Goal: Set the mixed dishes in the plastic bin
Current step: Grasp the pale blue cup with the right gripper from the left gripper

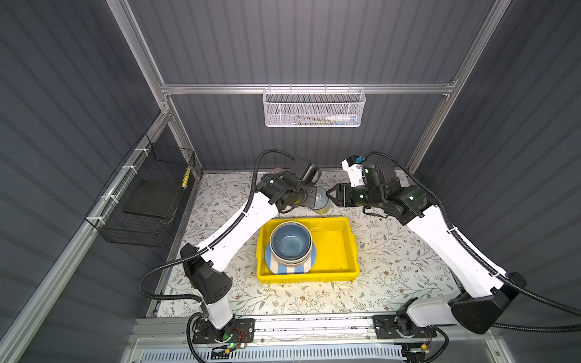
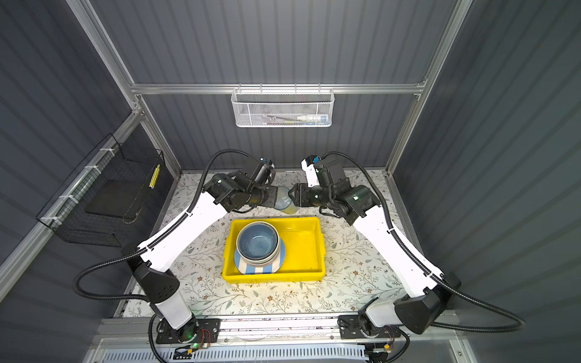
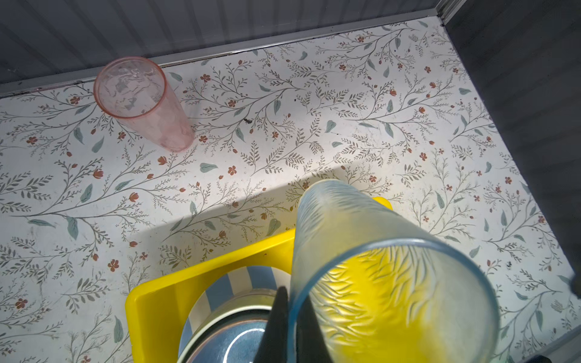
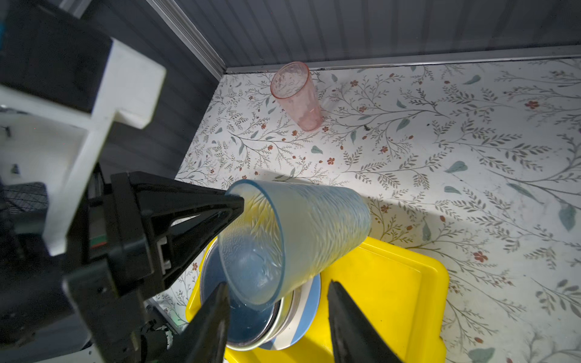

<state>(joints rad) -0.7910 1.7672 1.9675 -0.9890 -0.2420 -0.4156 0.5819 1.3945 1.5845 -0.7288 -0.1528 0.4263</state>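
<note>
Bright light from above on the tabletop point(image 1: 393, 251); I read the enclosure walls point(image 1: 47, 125) as dim. Hard-edged shadow crosses both wrist views. The blue tumbler point(image 3: 393, 283) close to lens is soft; top views bow at edges.

Top views: overhead, downward | wrists: close — share yellow bin point(image 3: 157, 301) point(image 4: 393, 283)

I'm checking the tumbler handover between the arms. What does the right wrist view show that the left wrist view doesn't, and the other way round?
Right wrist only: the left gripper from outside, pinching the blue tumbler by its rim; the right gripper, jaws apart; the back left corner of the table. Left wrist only: the back right corner. Both: the blue tumbler tilted over the yellow bin, the pink tumbler upright by the back wall, the bowl stack on the striped plate.
</note>
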